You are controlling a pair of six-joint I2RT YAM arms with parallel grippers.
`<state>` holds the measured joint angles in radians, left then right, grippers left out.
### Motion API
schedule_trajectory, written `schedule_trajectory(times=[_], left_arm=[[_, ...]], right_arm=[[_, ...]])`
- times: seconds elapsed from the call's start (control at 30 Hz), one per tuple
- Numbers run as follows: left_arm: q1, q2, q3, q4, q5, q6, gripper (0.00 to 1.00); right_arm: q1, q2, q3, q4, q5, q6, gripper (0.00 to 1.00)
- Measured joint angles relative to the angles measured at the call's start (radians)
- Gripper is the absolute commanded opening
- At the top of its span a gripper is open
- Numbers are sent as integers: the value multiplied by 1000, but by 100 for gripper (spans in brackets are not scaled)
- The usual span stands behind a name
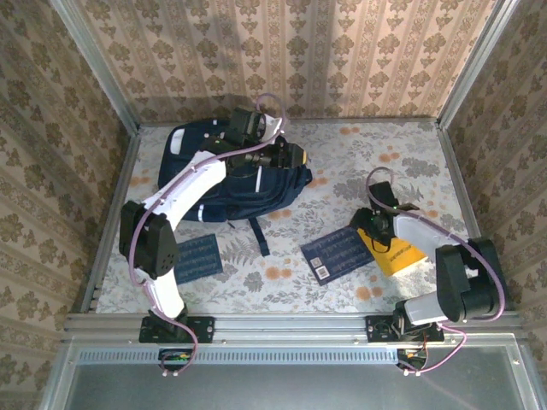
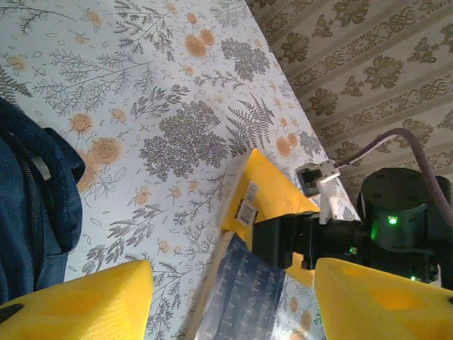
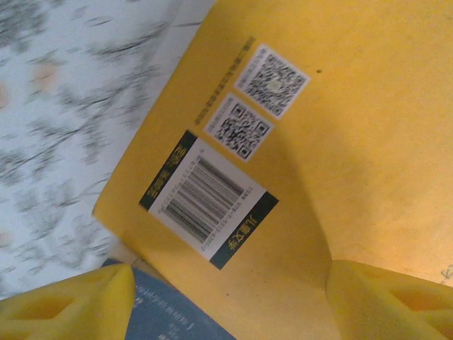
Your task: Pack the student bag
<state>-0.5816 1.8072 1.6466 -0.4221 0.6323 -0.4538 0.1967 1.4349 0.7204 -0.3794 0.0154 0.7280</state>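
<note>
Right pincer (image 3: 230, 283), closest to lens: yellow fingers spread wide, nothing held, poised over the yellow book (image 3: 318, 142), probably lining up to lift it. Student bag (image 1: 256, 192) lies at upper left of the surface (image 1: 385, 162): dark navy, white stripe trims, a strap trailing down-frame. Left pincer (image 1: 291, 156) hangs at its right edge, open and empty, likely to hold the mouth. Navy booklet (image 1: 338, 254) lies against the book, unpacked.
</note>
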Motion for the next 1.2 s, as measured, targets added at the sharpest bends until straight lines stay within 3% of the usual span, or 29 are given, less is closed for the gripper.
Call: schedule_trajectory(times=[0.27, 0.43, 0.63, 0.83, 0.97, 1.2], left_arm=[[0, 39, -25, 27, 0, -29, 64], [0, 95, -48, 31, 0, -53, 64], [-16, 185, -46, 22, -15, -79, 66], [-112, 264, -7, -86, -131, -74, 69], [-179, 320, 46, -156, -203, -74, 69], [-182, 381, 50, -195, -218, -74, 69]], right_arm=[[184, 146, 106, 121, -213, -26, 66], [237, 131, 92, 130, -322, -50, 67], [120, -129, 12, -2, -214, -1, 66], [-8, -375, -99, -72, -113, 92, 66], [-64, -348, -144, -101, -115, 130, 67], [-92, -268, -224, -50, -201, 170, 65]])
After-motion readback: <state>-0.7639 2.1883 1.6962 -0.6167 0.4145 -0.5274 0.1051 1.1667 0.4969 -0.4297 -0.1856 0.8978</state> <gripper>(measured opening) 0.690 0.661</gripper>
